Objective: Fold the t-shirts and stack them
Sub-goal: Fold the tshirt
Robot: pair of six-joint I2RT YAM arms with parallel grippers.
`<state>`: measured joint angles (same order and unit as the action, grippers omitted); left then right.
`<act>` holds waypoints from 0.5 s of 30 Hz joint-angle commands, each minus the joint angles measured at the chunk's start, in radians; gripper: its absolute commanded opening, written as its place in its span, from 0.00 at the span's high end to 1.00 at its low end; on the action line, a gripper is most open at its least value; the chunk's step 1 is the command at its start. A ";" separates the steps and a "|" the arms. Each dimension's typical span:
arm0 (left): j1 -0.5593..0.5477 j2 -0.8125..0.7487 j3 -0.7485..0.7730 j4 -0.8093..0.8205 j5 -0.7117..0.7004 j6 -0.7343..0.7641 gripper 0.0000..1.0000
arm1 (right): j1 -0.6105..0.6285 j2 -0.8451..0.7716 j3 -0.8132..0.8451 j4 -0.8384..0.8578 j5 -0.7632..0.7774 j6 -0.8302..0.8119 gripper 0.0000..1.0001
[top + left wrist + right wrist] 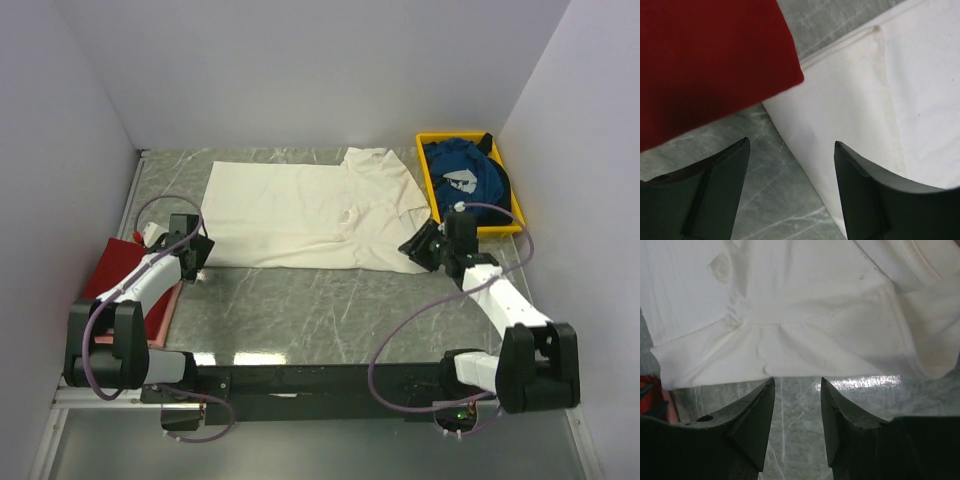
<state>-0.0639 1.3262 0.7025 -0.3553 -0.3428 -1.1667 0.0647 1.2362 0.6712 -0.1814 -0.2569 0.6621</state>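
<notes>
Glossy grey marbled table. A flat dark red tee lies at 9 o'clock, a smooth cream tee is spread at 12, and a crumpled blue tee fills the yellow tray at 2. The left gripper gapes wide and the right gripper is moderately parted, both empty at the cream tee's near edge.

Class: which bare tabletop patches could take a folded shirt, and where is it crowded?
Free: the grey marble table between the cream-white cloth t-shirt and the arm bases. Crowded: far right, where the yellow plastic tray holding the blue t-shirt sits beside the cream sleeve; left edge, the dark red t-shirt.
</notes>
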 commanded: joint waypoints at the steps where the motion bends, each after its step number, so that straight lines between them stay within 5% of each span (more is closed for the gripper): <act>1: 0.032 0.016 -0.023 0.087 0.008 0.001 0.27 | -0.013 -0.098 -0.077 0.037 -0.008 0.022 0.51; 15: 0.061 0.130 -0.034 0.164 -0.039 -0.011 0.46 | -0.201 -0.135 -0.220 0.071 -0.051 0.013 0.46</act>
<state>-0.0086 1.4406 0.6731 -0.2180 -0.3473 -1.1721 -0.1074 1.0836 0.4690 -0.1646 -0.2829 0.6827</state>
